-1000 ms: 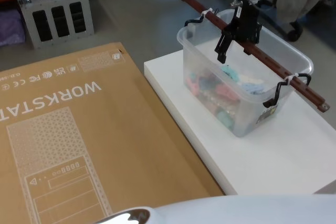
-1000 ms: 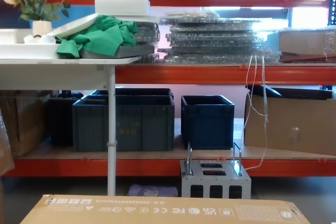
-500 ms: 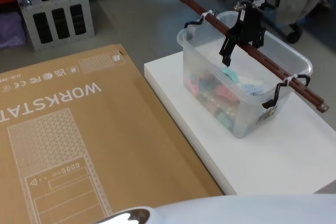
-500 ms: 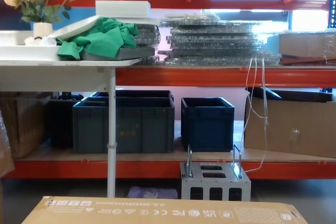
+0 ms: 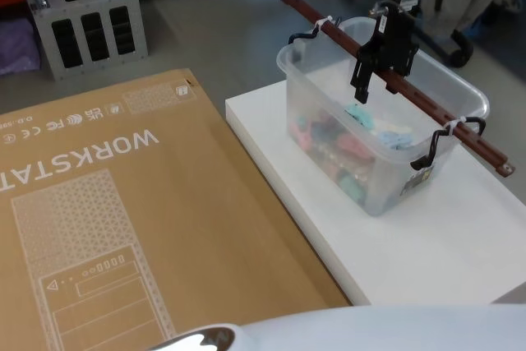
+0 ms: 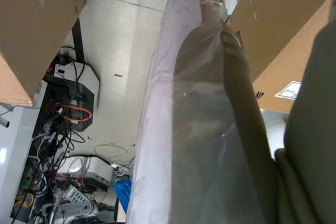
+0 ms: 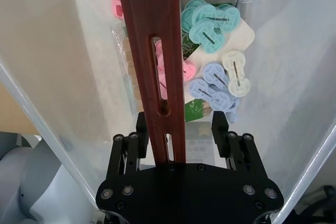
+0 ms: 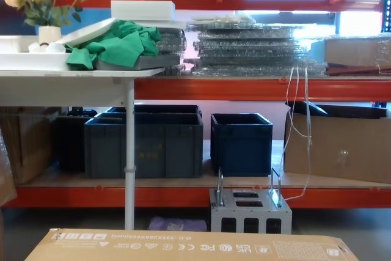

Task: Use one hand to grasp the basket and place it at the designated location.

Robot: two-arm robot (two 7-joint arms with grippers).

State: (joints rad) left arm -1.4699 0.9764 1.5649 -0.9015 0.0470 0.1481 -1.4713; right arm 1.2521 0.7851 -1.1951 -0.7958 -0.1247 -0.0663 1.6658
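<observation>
"WORKSTAT" reads across the cardboard box point(image 5: 123, 228) (upside down from here). On the white bench point(image 5: 460, 244) sits the basket point(image 5: 386, 178), and the right claw point(image 7: 180, 120) hangs above it, fingers apart, straddling the brown slotted handle point(image 5: 427, 108), not clamped.

Stock on view:
- Basket point(image 5: 374, 178), translucent tub: 1.
- Brown slotted bar point(image 5: 427, 104) lying across its rim: 1.
- Black wire hooks point(image 5: 302, 35) on the bar: 2.
- Right gripper point(image 5: 374, 88): 1.
- White platform point(image 5: 444, 244): 1.
- Flat "WORKSTATION" carton point(image 5: 123, 228): 1.
- Grey slotted metal box point(image 5: 82, 18): 1, with 2 upright handles.
- Dark blue crates point(image 8: 143, 142) on the low shelf: 2 in front; any behind cannot be counted.
- Vase of flowers point(image 8: 47, 32): 1.
- Green cloth point(image 8: 116, 42): 1.
</observation>
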